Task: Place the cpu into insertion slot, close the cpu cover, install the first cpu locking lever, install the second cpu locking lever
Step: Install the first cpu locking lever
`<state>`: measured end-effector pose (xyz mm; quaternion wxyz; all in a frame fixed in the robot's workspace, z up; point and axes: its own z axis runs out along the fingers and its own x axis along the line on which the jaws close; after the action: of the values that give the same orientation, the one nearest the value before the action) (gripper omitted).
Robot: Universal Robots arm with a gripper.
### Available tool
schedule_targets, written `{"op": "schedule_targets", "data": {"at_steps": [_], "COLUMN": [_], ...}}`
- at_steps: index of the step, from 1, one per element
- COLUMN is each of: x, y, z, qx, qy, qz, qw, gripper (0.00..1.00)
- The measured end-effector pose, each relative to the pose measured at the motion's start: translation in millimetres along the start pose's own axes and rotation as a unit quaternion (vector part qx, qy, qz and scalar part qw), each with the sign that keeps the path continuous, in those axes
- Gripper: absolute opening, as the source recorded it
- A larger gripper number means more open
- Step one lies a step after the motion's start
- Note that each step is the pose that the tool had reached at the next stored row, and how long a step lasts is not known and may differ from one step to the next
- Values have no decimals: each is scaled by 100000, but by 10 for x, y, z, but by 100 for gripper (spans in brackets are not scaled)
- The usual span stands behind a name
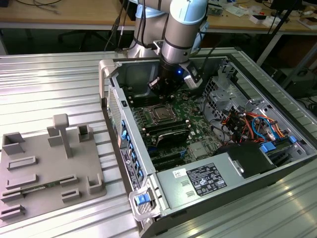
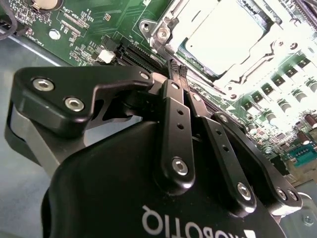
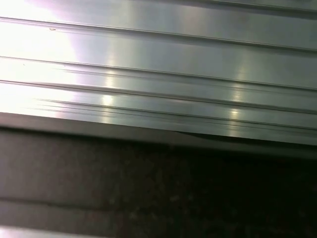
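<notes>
Inside open computer case (image 1: 111, 69), pinched-together gripper (image 2: 177, 67) just beside covered cpu (image 2: 225, 37).

Even daylight fills the exterior view. In the second wrist view, glare washes out the cpu cover (image 2: 233, 37); the gripper (image 2: 176, 69) stays dark.

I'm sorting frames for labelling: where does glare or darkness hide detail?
In the second wrist view, glare washes out the cpu and the cpu cover, while the shut gripper stays readable. In the first wrist view, bright reflections streak the ribbed metal surface; below is dark. The exterior view is evenly lit.
</notes>
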<state>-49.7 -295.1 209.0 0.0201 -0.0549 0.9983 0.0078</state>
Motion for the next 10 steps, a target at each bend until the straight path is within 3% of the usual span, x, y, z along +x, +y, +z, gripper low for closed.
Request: {"op": "schedule_targets", "data": {"at_steps": [4, 10], "x": [-4, -4], "y": [-1, -2], "z": [38, 45], "qx": [156, 484], "qy": [25, 60], "qz": [5, -17], "qw": [100000, 99999], "gripper": [11, 11]}}
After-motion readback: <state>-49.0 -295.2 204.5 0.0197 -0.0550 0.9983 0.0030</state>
